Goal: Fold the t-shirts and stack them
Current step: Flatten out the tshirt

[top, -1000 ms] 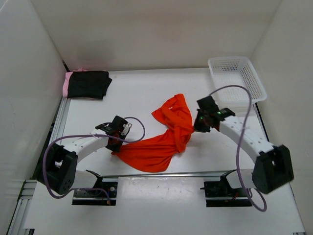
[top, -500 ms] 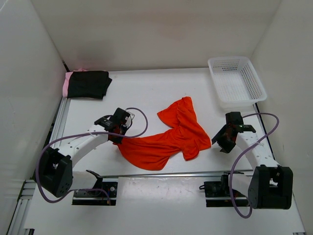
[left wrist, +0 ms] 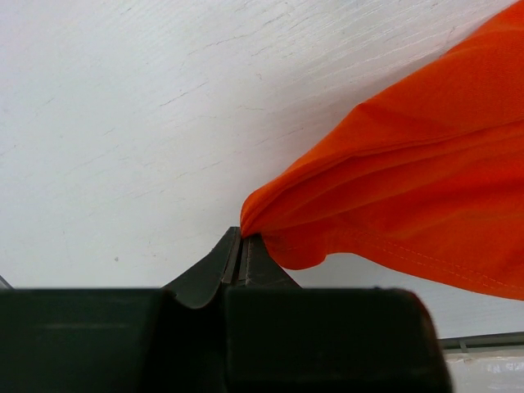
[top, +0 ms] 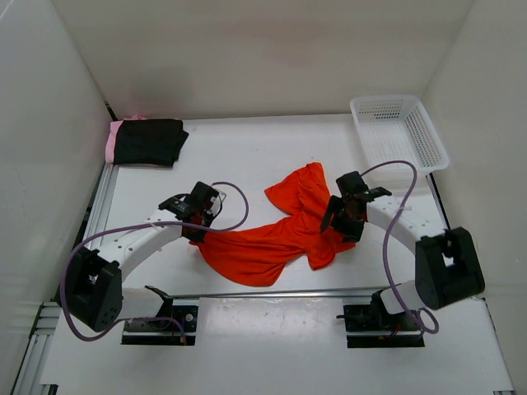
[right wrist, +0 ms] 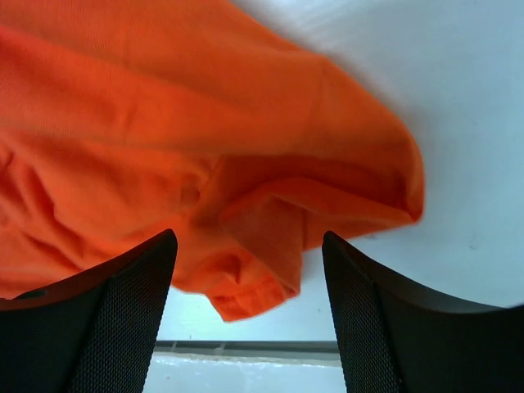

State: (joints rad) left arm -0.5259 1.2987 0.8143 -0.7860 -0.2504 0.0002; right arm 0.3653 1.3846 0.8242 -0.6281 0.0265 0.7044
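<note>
Bright orange-red fabric t-shirt [top: 272, 243] is lying crumpled on the white table [top: 247, 156]
Left gripper [left wrist: 241, 248] is pinching its left edge, jaws clamped together; right gripper [right wrist: 248, 246] is hovering over its right end, jaws apart.

Orange-red t-shirt [top: 280, 234] lies crumpled; black t-shirt [top: 150, 141] covers pink t-shirt [top: 111, 144].

The orange-red t-shirt [top: 276, 240] is one plain, bright, uniform colour. The black t-shirt [top: 150, 141] and the light pink t-shirt [top: 110, 142] are likewise plain. The surface [top: 247, 156] is white, the basket [top: 399, 136] is white with an open mesh pattern, and the left hand [left wrist: 241, 246] and right hand [top: 339, 220] are black on white arms [top: 144, 240] with purple cables [top: 244, 206].
</note>
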